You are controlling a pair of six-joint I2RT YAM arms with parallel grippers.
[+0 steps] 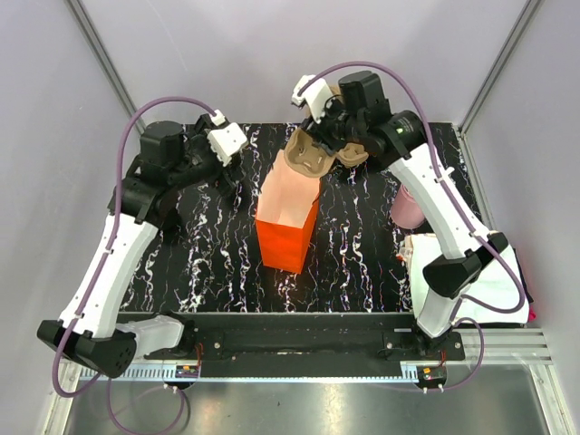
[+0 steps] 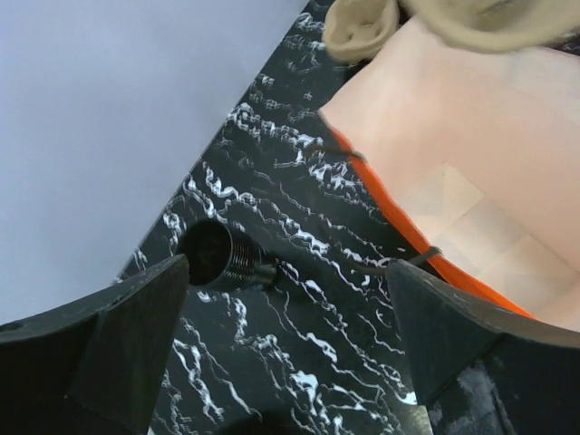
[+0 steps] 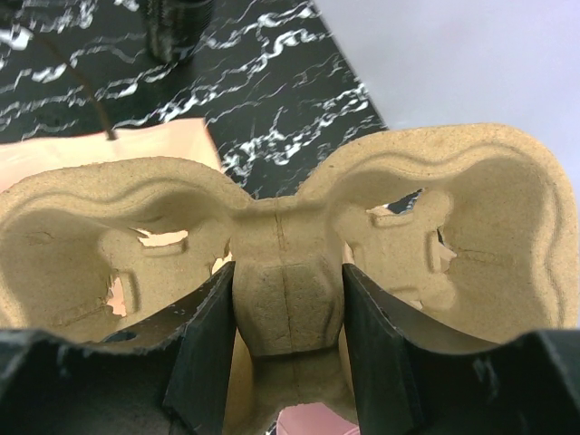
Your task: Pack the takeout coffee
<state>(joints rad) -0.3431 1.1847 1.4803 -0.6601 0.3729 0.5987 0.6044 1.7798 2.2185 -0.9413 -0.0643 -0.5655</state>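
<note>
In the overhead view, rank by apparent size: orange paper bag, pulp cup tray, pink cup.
1. orange paper bag
2. pulp cup tray, held nearer the camera, so its rank is unsure
3. pink cup, partly hidden behind the right arm

Your left arm (image 1: pixel 113 263) and right arm (image 1: pixel 437 195) wear white shells with black joints. A purple cable (image 1: pixel 172 99) loops over each. Your left gripper (image 2: pixel 285 281) has matte black, wedge-shaped fingers (image 2: pixel 118 344).
</note>
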